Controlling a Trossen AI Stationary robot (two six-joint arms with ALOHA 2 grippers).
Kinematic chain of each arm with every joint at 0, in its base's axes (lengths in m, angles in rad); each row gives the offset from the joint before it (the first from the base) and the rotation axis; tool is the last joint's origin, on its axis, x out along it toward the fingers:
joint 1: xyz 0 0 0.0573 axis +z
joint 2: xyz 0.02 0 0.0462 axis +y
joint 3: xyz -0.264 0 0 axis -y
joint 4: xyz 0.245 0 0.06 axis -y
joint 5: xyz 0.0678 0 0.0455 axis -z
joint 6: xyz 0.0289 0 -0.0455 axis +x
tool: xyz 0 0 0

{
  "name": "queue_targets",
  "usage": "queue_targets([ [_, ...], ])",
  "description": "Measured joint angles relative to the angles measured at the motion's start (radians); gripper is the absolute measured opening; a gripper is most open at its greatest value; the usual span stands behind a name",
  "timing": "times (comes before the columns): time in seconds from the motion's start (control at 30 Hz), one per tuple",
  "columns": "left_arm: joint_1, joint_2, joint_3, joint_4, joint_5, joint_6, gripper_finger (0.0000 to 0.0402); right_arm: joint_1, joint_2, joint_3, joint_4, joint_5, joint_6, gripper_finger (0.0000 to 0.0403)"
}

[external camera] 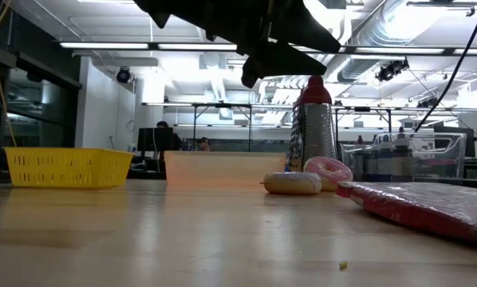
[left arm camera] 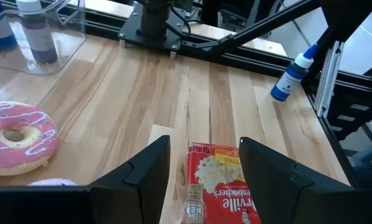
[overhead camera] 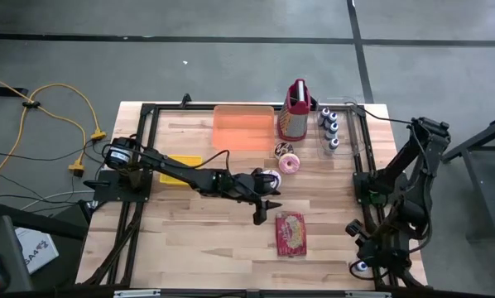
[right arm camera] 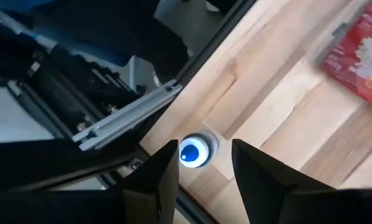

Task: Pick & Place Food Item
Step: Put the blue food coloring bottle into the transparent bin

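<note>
From above, the left gripper (overhead camera: 261,211) hangs just beside the far-left corner of the red popcorn packet (overhead camera: 290,233), which lies flat on the wooden table (overhead camera: 189,240); a pink-iced doughnut (overhead camera: 289,163) sits beyond the packet toward the orange tray (overhead camera: 243,127), with a metal box grater (overhead camera: 295,112) beside that tray and a yellow basket (overhead camera: 180,168) well to the packet's left. The right gripper (overhead camera: 365,257) waits folded at the table's edge, to the right of the packet. At table height the packet (external camera: 430,206) lies at the right, the doughnut (external camera: 328,171) and a pale bun-like piece (external camera: 293,183) past it, the left arm dark overhead. The left wrist view shows its fingers (left arm camera: 142,177) part open and empty — the packet (left arm camera: 217,186) lies between them, below. The right wrist view shows its fingers (right arm camera: 155,177) parted, holding nothing, over a blue-capped bottle (right arm camera: 193,152). The approach looks nearly done; the next move seems to call for lowering straight down and closing across the packet's narrow width — a flat, crinkly bag may slip.
</note>
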Motion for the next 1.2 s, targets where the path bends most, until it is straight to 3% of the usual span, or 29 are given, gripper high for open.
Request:
queue_targets([
  [0.57,0.000,0.000,0.000,0.001,0.000,-0.045,0.0187,0.063,0.030,-0.020,-0.002,0.039,0.139,0.0221],
  [1.2,0.000,0.000,0.000,0.002,0.001,-0.049,0.0187,0.116,0.120,-0.018,-0.006,0.082,0.135,0.0219],
])
